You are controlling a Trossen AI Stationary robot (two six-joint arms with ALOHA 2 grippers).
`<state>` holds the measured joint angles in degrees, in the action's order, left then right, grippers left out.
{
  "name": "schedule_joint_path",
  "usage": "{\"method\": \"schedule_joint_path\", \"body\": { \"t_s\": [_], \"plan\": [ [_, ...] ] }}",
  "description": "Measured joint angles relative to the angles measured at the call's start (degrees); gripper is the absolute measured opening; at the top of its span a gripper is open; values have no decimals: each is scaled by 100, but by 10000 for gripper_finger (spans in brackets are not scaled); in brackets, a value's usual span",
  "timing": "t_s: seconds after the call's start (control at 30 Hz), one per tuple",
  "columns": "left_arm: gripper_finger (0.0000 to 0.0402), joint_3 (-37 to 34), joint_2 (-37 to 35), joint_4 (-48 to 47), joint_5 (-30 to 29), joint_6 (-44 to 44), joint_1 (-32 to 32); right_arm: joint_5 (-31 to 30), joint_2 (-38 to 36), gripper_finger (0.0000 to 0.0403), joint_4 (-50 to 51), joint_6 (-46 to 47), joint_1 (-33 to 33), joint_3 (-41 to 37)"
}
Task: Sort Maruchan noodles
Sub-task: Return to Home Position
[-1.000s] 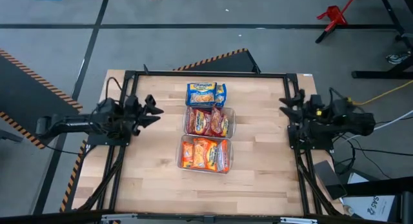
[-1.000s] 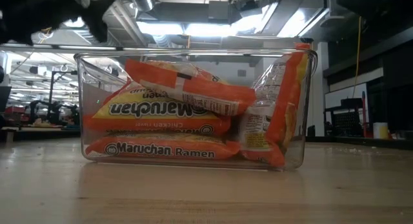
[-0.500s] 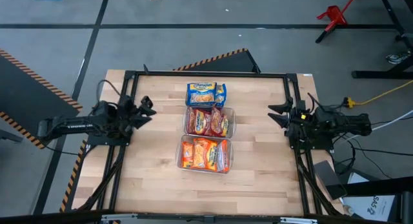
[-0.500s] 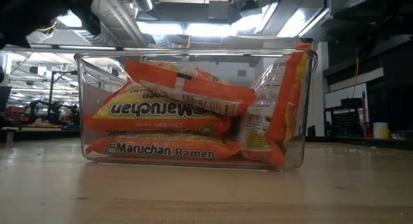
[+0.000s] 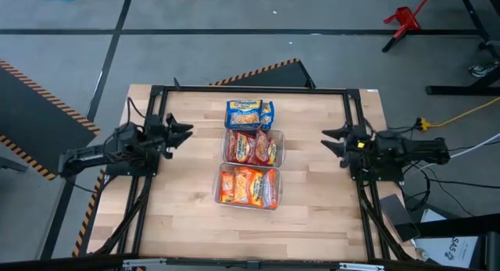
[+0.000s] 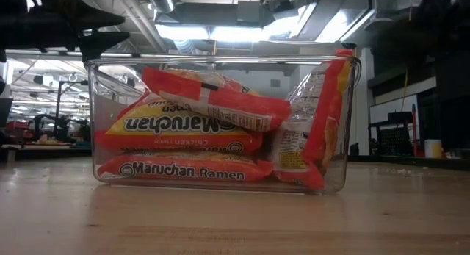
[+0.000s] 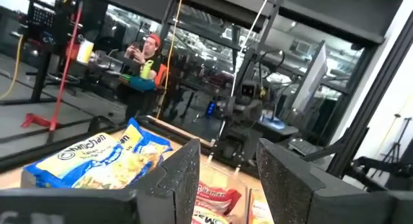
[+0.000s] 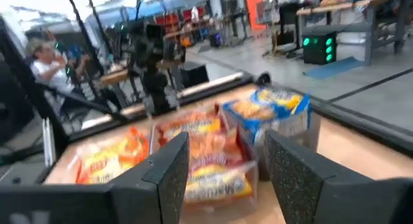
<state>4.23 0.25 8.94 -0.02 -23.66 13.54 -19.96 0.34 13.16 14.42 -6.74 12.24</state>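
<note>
Three groups of Maruchan noodles [image 5: 250, 150] stand in one row in the middle of the wooden table [image 5: 312, 216]. The blue-and-yellow packets [image 5: 249, 113] are farthest, the red packets [image 5: 252, 147] fill the middle clear bin [image 5: 282, 146], and the orange packets [image 5: 248, 186] fill the nearest clear bin [image 6: 220, 61]. No loose packet shows, so I judge the sorting finished. The left gripper [image 5: 181, 132] and right gripper [image 5: 331, 138] hover at the table's sides, fingers apart, holding nothing. Around it is grey workshop floor with striped hazard tape [image 5: 31, 80]. A person [image 7: 145, 53] sits far behind.

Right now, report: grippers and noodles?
Left gripper open, empty, left side. Right gripper open, empty, right side. Noodles sorted by colour, centre. Both apart from bins.
</note>
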Motion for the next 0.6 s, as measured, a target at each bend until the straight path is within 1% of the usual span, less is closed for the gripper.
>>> {"method": "schedule_joint_path", "body": {
  "t_s": [0.13,0.2,0.27,0.37,0.5,0.6],
  "plan": [
    [147,-337,-8,86,-98,23,-178,-76,0,186,-149,20,-2,-439],
    [147,-378,-7,107,-203,29,-255,-191,1,186,-560,37,-2,-768],
    [147,-379,-6,-17,-367,36,-340,-165,9,186,-1168,-53,0,-988],
    [147,-378,-8,-43,-577,245,-469,134,42,186,-1665,-475,0,-1168],
    [147,-379,7,-74,-594,459,-563,541,7,186,-1654,-721,-2,-1172],
    [147,-379,7,-63,-684,338,-573,567,2,186,-1641,-729,-1,-1172]
  ]
}}
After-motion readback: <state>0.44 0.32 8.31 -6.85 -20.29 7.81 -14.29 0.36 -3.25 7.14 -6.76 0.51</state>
